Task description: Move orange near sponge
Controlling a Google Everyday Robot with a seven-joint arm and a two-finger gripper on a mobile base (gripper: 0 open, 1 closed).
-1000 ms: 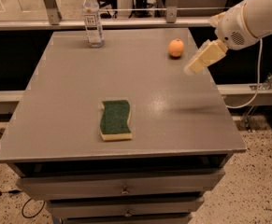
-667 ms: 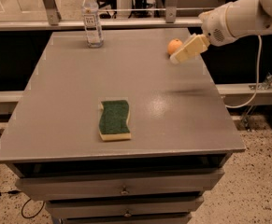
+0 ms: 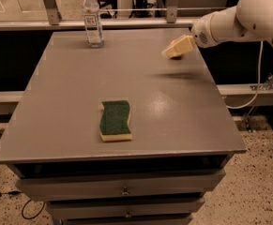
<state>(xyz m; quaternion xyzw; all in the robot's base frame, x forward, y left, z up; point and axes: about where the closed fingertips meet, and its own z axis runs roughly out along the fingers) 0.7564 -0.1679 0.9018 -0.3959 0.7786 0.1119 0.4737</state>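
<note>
One pale two-finger gripper hovers at your grey table's far right edge, grip state impossible to tell, apparently covering the small round orange fruit to grasp it, well apart from the green-topped yellow sponge.

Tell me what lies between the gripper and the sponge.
Nothing: in the camera view only bare table runs from the gripper, at the far right edge, to the sponge. The water bottle stands off that line.
</note>
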